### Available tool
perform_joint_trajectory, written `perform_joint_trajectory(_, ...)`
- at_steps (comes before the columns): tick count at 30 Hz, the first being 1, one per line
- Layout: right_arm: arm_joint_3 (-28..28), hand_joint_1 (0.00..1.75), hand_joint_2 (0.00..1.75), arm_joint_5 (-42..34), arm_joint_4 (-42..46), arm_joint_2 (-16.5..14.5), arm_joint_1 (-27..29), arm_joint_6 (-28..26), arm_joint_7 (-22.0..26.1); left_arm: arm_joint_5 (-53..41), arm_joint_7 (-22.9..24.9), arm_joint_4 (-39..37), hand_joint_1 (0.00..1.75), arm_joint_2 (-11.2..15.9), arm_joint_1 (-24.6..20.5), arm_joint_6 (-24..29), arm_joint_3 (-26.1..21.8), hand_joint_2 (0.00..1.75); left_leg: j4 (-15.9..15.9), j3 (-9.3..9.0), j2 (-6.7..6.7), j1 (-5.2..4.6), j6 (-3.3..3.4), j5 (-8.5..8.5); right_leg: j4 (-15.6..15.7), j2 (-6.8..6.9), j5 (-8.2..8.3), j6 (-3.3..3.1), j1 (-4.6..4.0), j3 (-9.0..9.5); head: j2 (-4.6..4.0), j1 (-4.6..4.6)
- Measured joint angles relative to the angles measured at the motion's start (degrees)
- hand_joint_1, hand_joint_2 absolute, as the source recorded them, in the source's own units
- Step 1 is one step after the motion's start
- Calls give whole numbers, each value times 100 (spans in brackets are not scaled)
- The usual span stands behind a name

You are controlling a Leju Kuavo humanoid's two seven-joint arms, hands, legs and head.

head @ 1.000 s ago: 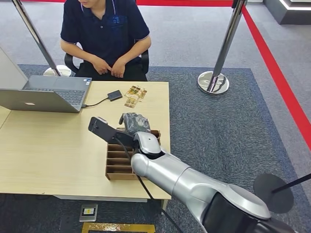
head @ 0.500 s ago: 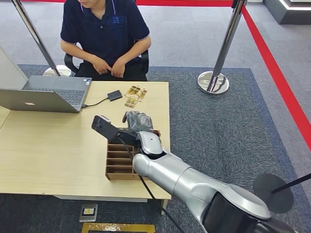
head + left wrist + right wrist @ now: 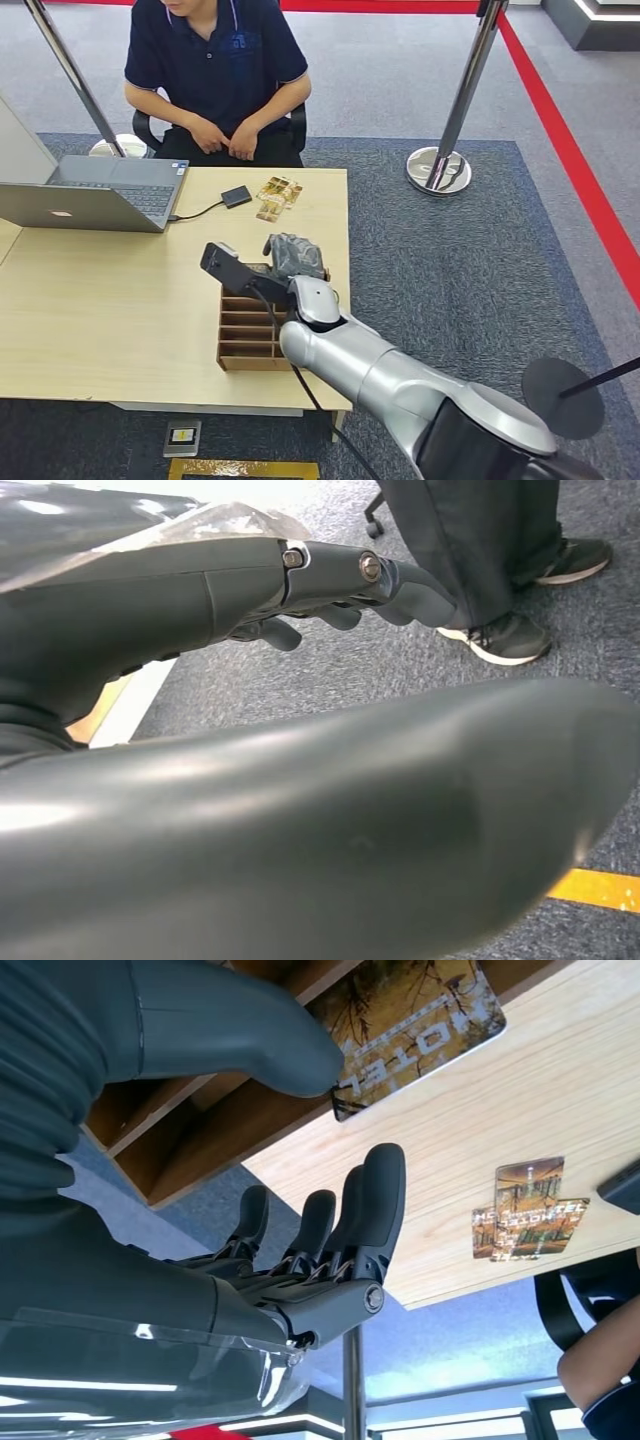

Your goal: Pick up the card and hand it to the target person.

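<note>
A brown card printed "HOTEL" [image 3: 415,1025] stands at the far end of the wooden slotted rack [image 3: 245,335] [image 3: 196,1130] near the table's right edge. My right hand [image 3: 292,254] [image 3: 332,1210] hovers over that end of the rack, fingers apart. Its thumb tip is at the card's corner, and its fingers stay clear of the card. More cards [image 3: 278,196] [image 3: 528,1210] lie flat on the table in front of the seated person [image 3: 219,70]. My left hand [image 3: 340,590] hangs beside my body above the carpet and holds nothing.
An open laptop [image 3: 98,190] sits at the table's left, with a cable to a small dark device [image 3: 236,196]. A stanchion base [image 3: 438,170] stands on the carpet to the right. A person's shoe [image 3: 506,635] and a yellow floor line [image 3: 596,888] lie below my left hand.
My right arm and hand have shifted a little to the right over the rack's far end. The person and the cards on the table have not moved.
</note>
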State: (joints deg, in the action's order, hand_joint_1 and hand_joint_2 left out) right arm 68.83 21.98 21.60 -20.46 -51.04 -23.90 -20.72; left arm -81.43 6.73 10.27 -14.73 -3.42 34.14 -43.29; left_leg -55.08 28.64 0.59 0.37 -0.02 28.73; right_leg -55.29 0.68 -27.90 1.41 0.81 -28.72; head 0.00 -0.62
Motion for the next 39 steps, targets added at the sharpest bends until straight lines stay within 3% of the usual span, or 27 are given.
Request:
perform_joint_trajectory(9, -2, 82, 175, 8, -21, 0, 61, -1, 16, -1, -8, 0, 0, 0, 0, -21, 1, 0, 0, 0, 0, 0, 0, -1, 0, 0, 1, -1, 0, 0, 0, -1)
perform_joint_trajectory(21, -146, 60, 175, -154, 154, -2, 89, -58, 290, 17, -8, 0, 0, 2, 1, -33, 1, 0, 0, 0, 0, 0, 0, -2, -1, 0, 2, 0, 0, 0, 0, 0)
perform_joint_trajectory(27, -159, 73, 175, -196, 264, -2, 102, -31, 316, 54, -13, 0, 0, 2, 1, -8, 1, 0, 0, 0, 0, 0, 1, -3, -1, 0, 3, 0, 0, 0, 0, 0)
perform_joint_trajectory(39, -173, 79, 175, -220, 285, -2, 134, 69, 271, 54, -34, 0, 0, 2, 2, -15, 1, 0, 0, 0, 0, 0, 1, -4, 0, 0, 5, -1, 0, 0, 0, -1)
